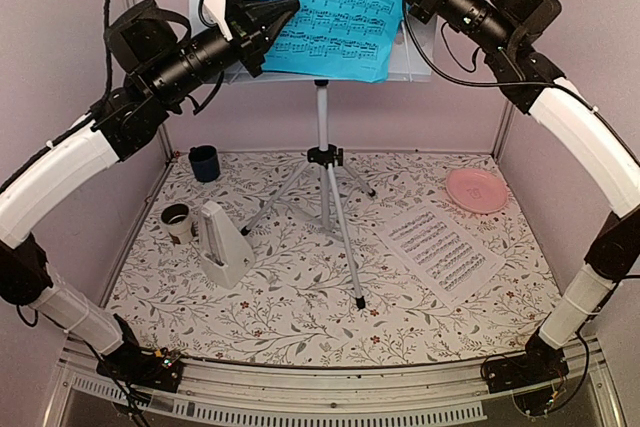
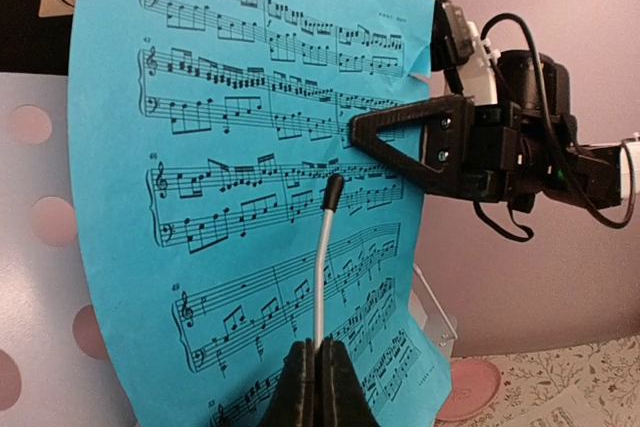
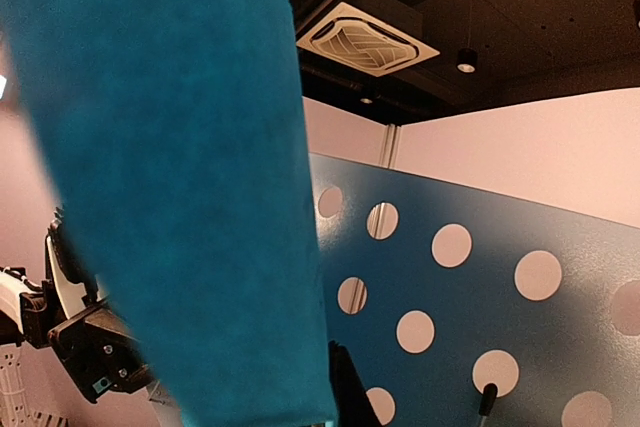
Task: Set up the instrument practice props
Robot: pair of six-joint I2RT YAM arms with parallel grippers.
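Blue music sheet [image 1: 335, 17] is up on music stand [image 2: 40, 277] desk, both arms at it. Weak pt = the wire.
L end effector [image 2: 318, 377] pressed together on stand's wire arm [image 2: 320, 267], held in front of paper. R end effector [image 2: 365, 130] shut, seems to pinch sheet's rt edge. If wire slips free it could snap back & crease or skew the sheet. A sideways tug from R may tear it or tip the tripod [image 1: 325, 197]. White sheet [image 1: 445, 250] & metronome [image 1: 222, 245] sit on table [image 1: 300, 317], not yet set up.

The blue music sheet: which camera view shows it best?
The left wrist view: the blue music sheet fills it, notes sharp. The top external view shows it small, on the stand, top edge cut off. The right wrist view shows only a blurred blue patch.
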